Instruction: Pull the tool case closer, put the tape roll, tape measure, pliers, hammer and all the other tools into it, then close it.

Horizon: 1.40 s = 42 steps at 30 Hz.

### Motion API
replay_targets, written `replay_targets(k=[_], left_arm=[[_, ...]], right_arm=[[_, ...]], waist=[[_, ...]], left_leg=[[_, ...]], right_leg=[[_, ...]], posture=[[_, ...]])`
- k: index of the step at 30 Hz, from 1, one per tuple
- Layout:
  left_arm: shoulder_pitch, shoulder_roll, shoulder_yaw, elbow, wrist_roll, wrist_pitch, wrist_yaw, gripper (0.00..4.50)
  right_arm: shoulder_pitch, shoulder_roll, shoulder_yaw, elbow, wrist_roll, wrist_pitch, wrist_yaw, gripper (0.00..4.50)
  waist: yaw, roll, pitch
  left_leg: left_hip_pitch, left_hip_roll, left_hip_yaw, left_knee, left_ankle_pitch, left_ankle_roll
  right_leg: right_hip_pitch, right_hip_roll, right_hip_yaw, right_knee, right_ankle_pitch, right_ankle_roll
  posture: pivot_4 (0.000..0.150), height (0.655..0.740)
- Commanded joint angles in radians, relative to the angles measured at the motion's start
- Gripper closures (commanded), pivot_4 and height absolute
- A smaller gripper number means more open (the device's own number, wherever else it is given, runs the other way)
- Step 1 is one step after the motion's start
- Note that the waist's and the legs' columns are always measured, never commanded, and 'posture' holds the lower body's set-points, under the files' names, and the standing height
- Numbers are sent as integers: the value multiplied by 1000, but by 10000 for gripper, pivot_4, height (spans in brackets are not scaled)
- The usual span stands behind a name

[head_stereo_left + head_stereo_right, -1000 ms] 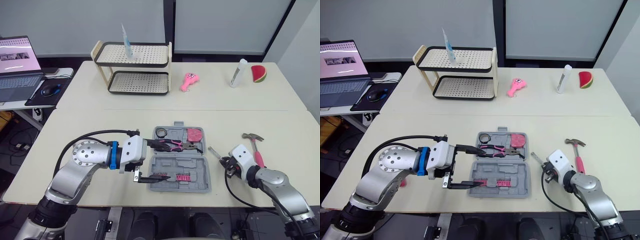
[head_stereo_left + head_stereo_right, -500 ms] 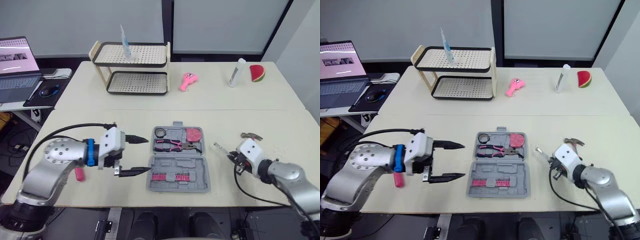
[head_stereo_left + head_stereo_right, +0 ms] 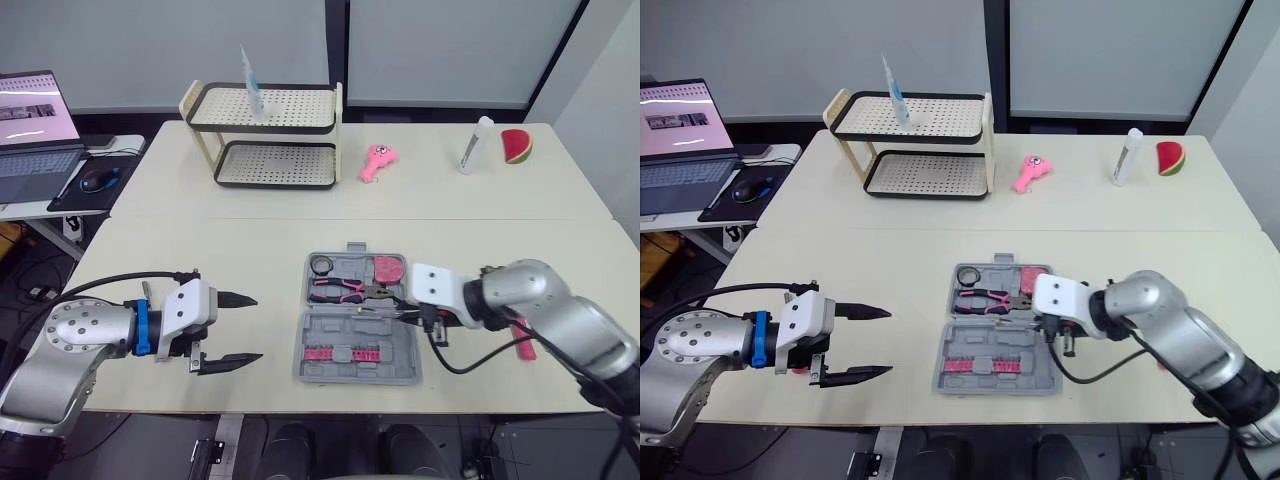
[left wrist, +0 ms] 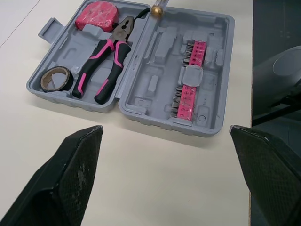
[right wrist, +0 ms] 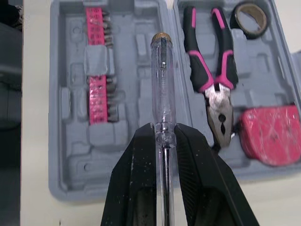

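So the tool case [image 3: 330, 330] is lying open near the front edge of the table [image 3: 250, 250], pretty much dead centre. The far half already has the tape roll [image 3: 321, 264] on the left, the pliers [image 3: 345, 290] in the middle and the tape measure [image 3: 389, 268] on the right, and the near half has a strip of pink bits [image 3: 355, 353]. The right end effector [image 5: 163, 134] is pinched tight on a clear-handled screwdriver [image 5: 161, 80], holding it over the case, and that arm with its cable hides the case's right edge. A bit of the hammer [image 3: 524, 343] handle peeks out on the near side of that arm. The left end effector [image 3: 250, 328] is spread wide with nothing in it, well off to the left of the case with bare table between. On the far side there's a two-tier rack [image 3: 262, 131] with a tube [image 3: 250, 72] standing on top, then a pink brush [image 3: 377, 161], a white bottle [image 3: 475, 146] and a watermelon slice [image 3: 517, 146]. A laptop [image 3: 35, 130] and mouse [image 3: 97, 180] sit far left.
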Motion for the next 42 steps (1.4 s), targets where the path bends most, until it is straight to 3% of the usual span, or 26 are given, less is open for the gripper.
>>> replay_targets(k=[1,7,16,29,31,38,40,42], left_arm=[[3,-2,2,-37,0,-11,5,0],[-16,-12,-24,-61,-2,15,28,0],[-30,-30,-49,-68,3,14,38,0],[0,-38,-43,-59,16,-16,35,0],[-1,-39,-45,-59,18,-15,35,0],[-6,-40,-48,-63,16,-10,38,0],[-7,-40,-47,-64,15,-8,40,0],[-6,-39,-46,-65,13,-8,40,0]], right_arm=[[-53,56,60,21,-37,25,-23,41378],[-64,156,165,134,-114,-42,-63,41379],[-101,278,201,315,-186,-144,-75,41379],[-119,337,194,401,-238,-220,-57,41379],[-118,340,189,407,-245,-235,-59,34244],[-116,309,132,330,-213,-256,-18,23613],[-102,290,119,296,-205,-277,-2,23613],[-87,287,107,283,-203,-285,-8,28004]], waist=[[0,0,0],[0,0,0],[-2,0,0],[-1,0,0],[-1,0,0],[-1,0,0],[-1,0,0],[-1,0,0]], left_leg=[[0,0,0,0,0,0],[0,0,0,0,0,0],[0,0,0,1,0,0],[1,0,0,1,0,0],[1,0,0,1,0,0],[0,0,0,1,0,-1],[0,0,0,1,0,0],[1,0,0,0,0,0]], right_leg=[[0,0,0,0,0,0],[-1,0,0,2,0,0],[-2,0,0,5,0,0],[-3,0,0,5,0,0],[-3,0,0,5,0,0],[-3,0,0,5,0,0],[-3,0,0,5,0,0],[-3,0,0,5,0,0]], posture=[[1500,7290],[1500,7290],[1500,7290],[1500,7290],[1500,7290],[1500,7290],[1500,7290],[1500,7290]])
